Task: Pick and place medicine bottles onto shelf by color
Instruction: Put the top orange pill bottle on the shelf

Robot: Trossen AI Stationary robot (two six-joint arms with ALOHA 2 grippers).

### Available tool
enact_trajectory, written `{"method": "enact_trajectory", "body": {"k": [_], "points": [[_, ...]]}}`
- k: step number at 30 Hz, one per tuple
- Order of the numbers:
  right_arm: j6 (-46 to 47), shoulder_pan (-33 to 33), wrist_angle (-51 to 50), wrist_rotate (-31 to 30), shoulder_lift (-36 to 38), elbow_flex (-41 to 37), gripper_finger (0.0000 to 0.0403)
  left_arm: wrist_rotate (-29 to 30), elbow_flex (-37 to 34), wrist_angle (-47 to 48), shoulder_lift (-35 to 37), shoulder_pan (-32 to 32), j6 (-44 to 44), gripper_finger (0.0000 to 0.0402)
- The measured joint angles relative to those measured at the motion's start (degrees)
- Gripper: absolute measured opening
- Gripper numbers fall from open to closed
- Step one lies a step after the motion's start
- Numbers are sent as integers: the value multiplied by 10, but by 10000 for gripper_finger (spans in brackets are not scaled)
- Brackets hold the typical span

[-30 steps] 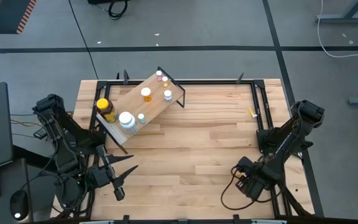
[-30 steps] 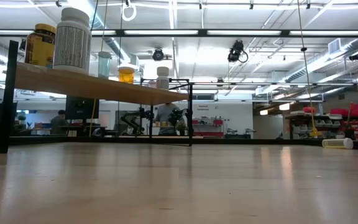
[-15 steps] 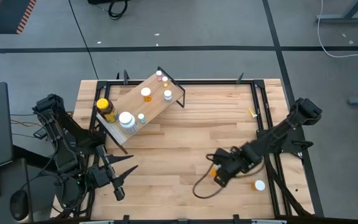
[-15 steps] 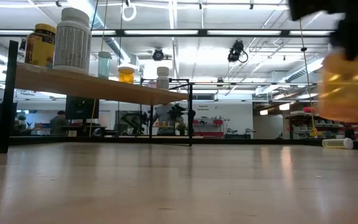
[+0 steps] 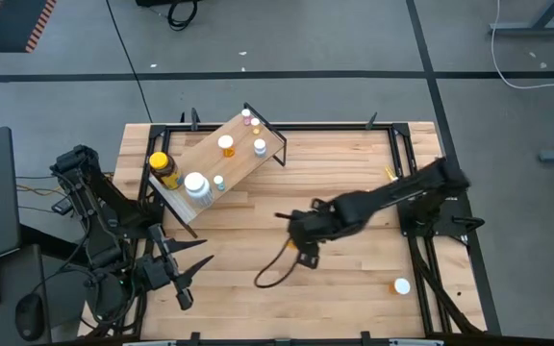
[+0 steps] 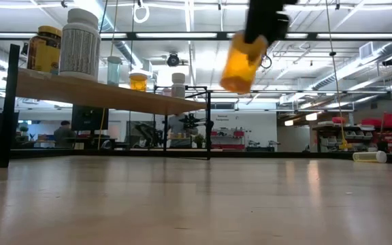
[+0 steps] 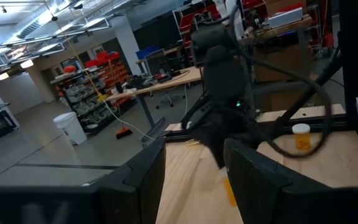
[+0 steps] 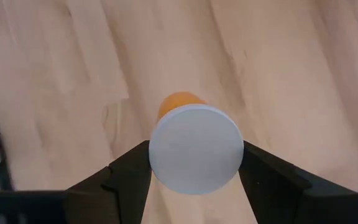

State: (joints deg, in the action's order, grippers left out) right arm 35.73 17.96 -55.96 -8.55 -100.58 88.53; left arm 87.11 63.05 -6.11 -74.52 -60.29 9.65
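My right gripper [image 5: 306, 236] is above the table's middle, shut on an orange vial [image 6: 242, 62] with a white cap [image 8: 196, 149]. The shelf [image 5: 243, 165] stands slanted at the far left. On it stand an amber jar with a yellow lid [image 5: 163, 168], a large white-capped bottle [image 5: 196, 185], two orange vials [image 5: 226, 144], and small vials [image 5: 247, 115]. My left gripper [image 5: 196, 269] waits open at the near left, touching nothing. Another orange vial with a white cap [image 5: 402, 285] stands upright on the table at the near right. My right gripper pinches the vial at its capped end [image 8: 157, 155] between its two fingers [image 8: 129, 169]. The fingers come from above, slanting steeply down. The vial hangs below them, tilted, its orange body [image 6: 240, 71] well clear of the table.
A black metal frame [image 5: 399, 154] runs along the table's edges. A small pale vial [image 6: 369, 156] lies on its side at the far right. Bare wood [image 5: 287, 202] spreads between the shelf and my right gripper.
My right gripper has carried the orange vial from the near right corner toward the table's middle, rising and rolling as it went. The vial is now high above the table. The other vial at the near right has stayed where it was.
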Motion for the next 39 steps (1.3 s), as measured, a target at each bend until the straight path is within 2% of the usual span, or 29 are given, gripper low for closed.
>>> {"method": "enact_trajectory", "body": {"k": [9,16,21,36,39], "points": [[-134,-73,-153,-34,-169,304,233,2,0,-1,0,-35,1,172],[-186,-138,-205,-15,-250,467,233,10,0,-2,4,-52,2,172],[-221,-167,-187,16,-260,456,233,10,0,-2,4,-52,1,172],[-345,-210,-184,-10,-265,464,233,9,0,-2,4,-46,-45,172],[-371,-218,-159,-10,-262,464,233,9,0,-2,4,-37,-42,172]]}}
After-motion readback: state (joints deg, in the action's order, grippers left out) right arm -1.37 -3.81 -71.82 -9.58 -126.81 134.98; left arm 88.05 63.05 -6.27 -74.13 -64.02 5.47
